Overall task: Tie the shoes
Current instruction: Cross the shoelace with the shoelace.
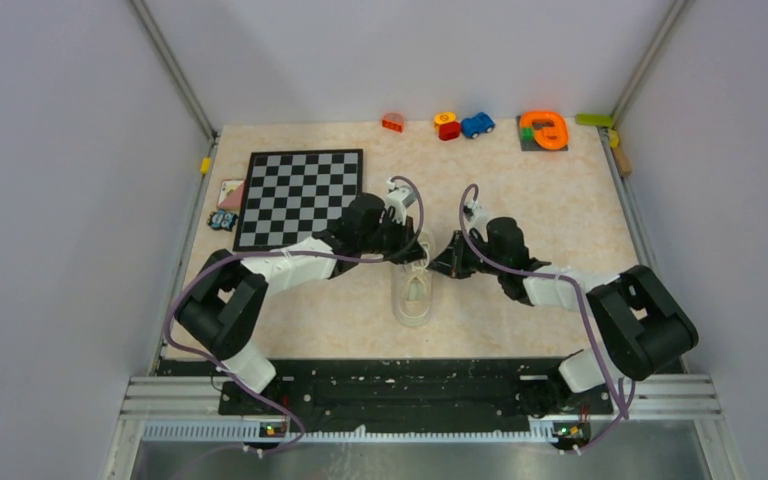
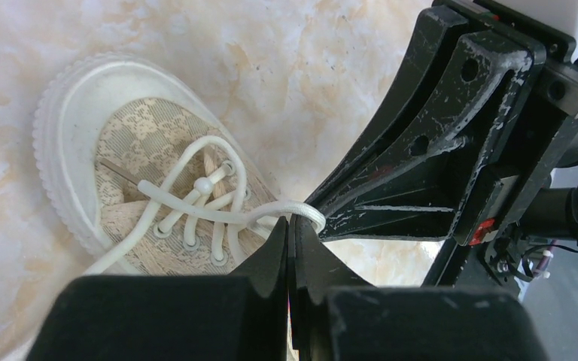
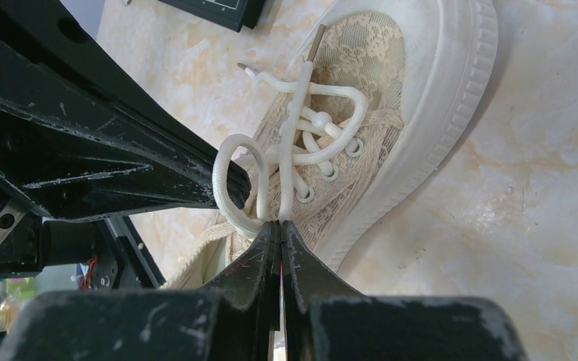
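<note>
The cream lace-patterned shoe (image 1: 415,297) lies mid-table between both arms, its white laces (image 2: 196,197) partly threaded and loose. In the left wrist view the toe cap (image 2: 68,131) points up-left. My left gripper (image 2: 294,222) is shut, with a bend of white lace (image 2: 306,210) looped round its tips. My right gripper (image 3: 280,224) is shut on a lace whose strands (image 3: 292,192) run to its free end and to the loop round the left gripper. A lace loop (image 3: 226,184) curls round the left gripper's tip beside it. The two grippers nearly touch above the shoe's tongue (image 1: 423,255).
A chessboard (image 1: 300,195) lies at the back left, with cards (image 1: 229,192) and a small toy (image 1: 222,220) beside it. Along the back edge are an orange brick (image 1: 393,122), a red-yellow toy (image 1: 447,125), a blue car (image 1: 477,124) and an orange ring piece (image 1: 544,130).
</note>
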You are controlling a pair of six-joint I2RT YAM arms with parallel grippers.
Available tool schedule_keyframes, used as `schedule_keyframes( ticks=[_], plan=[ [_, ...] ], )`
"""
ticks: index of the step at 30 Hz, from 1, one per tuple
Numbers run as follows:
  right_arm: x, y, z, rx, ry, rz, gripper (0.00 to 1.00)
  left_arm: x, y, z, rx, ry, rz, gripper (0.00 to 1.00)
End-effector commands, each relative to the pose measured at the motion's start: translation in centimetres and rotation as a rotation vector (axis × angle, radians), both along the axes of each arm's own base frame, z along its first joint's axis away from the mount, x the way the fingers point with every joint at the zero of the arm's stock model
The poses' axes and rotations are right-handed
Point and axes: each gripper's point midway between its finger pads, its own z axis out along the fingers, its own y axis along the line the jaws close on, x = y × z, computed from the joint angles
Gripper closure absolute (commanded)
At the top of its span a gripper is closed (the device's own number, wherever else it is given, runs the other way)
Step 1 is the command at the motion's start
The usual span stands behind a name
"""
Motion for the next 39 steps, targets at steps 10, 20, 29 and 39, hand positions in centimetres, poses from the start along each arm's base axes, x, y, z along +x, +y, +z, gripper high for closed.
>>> schedule_keyframes(
  ticks=[10,20,29,39],
  plan=[
    [1.1,0.4,1.3,0.017,-0.031,-0.008,1.0,0.8,-1.5,0.7,-0.03,-0.007,0.001,0.95],
    [1.7,0.5,1.6,-0.001,-0.032,-0.012,1.0,2.2,-1.6,-0.1,0.009,-0.014,0.054,0.87],
    [2.4,0.4,1.1,-0.045,0.007,-0.026,1.0,3.5,-1.0,-0.8,0.065,-0.061,0.122,0.85],
    [2.4,0.1,0.8,-0.083,0.035,-0.031,1.0,4.1,-0.4,0.4,0.078,-0.121,0.143,0.85]
  ],
)
